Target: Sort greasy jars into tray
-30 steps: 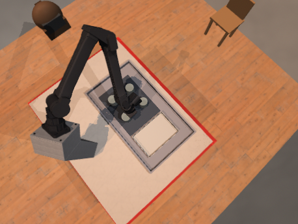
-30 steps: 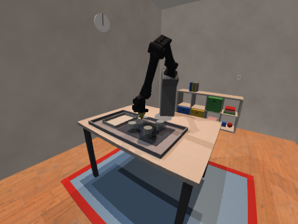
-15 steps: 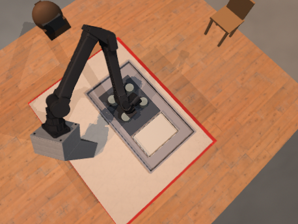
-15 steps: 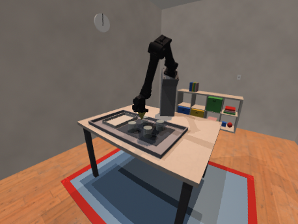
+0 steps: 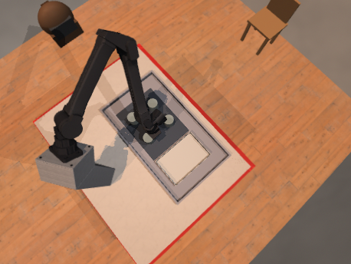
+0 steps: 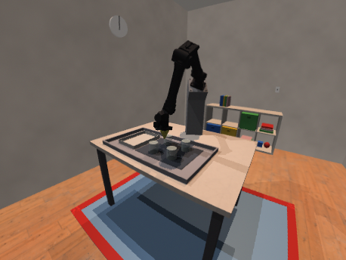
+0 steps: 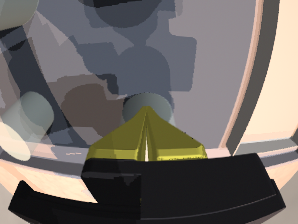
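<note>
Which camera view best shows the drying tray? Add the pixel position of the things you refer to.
The top view: it shows the tray (image 5: 164, 173) (image 6: 126, 145) (image 7: 267, 65) whole, all four rims unblocked. The exterior view shows it small and slanted; the wrist view catches only part.

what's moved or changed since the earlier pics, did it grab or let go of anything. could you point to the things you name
Nothing has visibly changed. The shut gripper (image 5: 154, 133) (image 6: 164, 136) (image 7: 146, 112) took hold of nothing and let go of nothing. The arm (image 5: 90, 73) (image 6: 174, 88), the four jars (image 5: 152, 103) (image 6: 171, 152) (image 7: 31, 116) and the tray (image 5: 165, 173) (image 6: 125, 145) (image 7: 265, 65) all look just as they were.
</note>
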Motion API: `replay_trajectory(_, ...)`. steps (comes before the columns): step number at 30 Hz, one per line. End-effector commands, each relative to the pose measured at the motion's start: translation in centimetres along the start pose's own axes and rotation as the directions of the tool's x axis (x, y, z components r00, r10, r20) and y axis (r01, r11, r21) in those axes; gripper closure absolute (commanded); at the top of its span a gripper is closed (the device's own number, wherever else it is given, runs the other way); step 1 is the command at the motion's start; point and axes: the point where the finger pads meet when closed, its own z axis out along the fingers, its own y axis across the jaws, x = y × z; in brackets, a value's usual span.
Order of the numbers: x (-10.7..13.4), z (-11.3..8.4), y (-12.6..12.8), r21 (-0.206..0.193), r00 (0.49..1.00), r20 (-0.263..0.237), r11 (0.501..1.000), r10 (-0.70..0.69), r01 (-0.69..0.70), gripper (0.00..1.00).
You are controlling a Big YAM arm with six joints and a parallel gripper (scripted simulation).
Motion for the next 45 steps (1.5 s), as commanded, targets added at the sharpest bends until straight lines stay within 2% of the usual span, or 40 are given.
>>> replay_trajectory(1,2.44,-0.08,0.32,0.000,0.999,-0.036,1.000,0.021,-0.021,1.00)
replay_trajectory(45,2.98,-0.10,0.33,0.000,0.999,-0.036,1.000,0.021,-0.021,1.00)
